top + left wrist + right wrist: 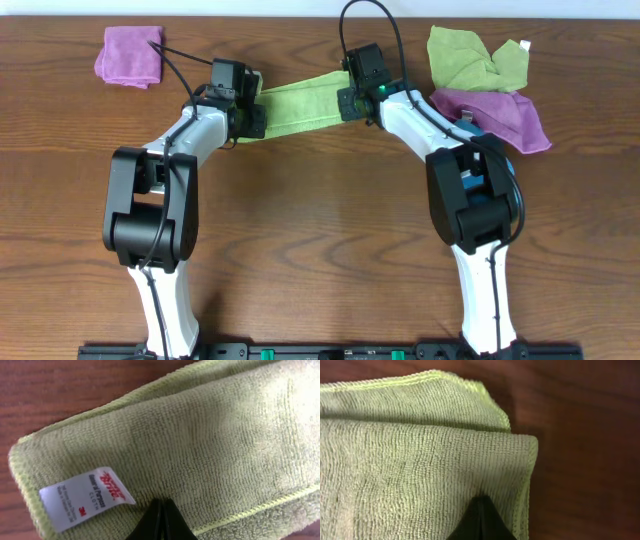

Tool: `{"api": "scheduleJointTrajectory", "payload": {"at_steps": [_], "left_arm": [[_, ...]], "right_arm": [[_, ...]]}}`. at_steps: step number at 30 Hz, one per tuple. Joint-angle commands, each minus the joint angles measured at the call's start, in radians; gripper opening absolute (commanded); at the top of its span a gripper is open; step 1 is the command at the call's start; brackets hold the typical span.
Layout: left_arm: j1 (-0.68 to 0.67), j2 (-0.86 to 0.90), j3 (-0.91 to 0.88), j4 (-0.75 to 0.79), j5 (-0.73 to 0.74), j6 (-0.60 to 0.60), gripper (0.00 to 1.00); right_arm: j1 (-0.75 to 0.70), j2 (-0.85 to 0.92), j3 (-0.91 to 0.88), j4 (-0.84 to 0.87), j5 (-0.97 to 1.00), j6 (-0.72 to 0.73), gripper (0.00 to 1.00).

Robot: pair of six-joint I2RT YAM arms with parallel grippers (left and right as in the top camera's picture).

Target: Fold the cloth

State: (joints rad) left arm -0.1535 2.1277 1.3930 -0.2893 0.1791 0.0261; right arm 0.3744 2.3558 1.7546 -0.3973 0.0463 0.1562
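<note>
cloth [300, 100]: green, folded into a long narrow strip on the bench [320, 220], far side, between the two arms.
long axis: left to right, with the right end a little farther from the robot.
left claw [161, 521]: at the strip's left end, fingers closed to a point. it appears to pinch the near edge, just beside the white tag [85, 497].
right claw [481, 520]: at the right end, also closed to a point, seemingly pinching the folded corner.
nearer arm: neither, since each has its own end.
look: soft ribbed microfibre with stitched hems, and layers slightly offset at the right end.
next fold: judged to bring one end over to the other.
</note>
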Motion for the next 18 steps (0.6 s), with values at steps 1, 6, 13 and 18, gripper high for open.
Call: {"api": "scheduleJointTrajectory", "payload": {"at_steps": [1,6,13,18], "left_arm": [[0.0,0.06,-0.054,-0.065,-0.029,-0.008,0.06],[0.0,0.06,-0.054,-0.051,-0.029,-0.008,0.06],[0.0,0.06,-0.057,-0.06,-0.033,-0.007,0.06],[0.0,0.06,-0.063,-0.07,-0.033,-0.007,0.06]], "right_arm": [[0.0,0.035,-0.004,0.0,-0.028,0.023,0.01],[0.0,0.028,0.002,-0.034,-0.028,0.023,0.01],[-0.005,-0.09,0.056,-0.13,-0.079,0.023,0.52],[-0.021,-0.145,0.056,-0.121,-0.129,0.022,0.01]]}}
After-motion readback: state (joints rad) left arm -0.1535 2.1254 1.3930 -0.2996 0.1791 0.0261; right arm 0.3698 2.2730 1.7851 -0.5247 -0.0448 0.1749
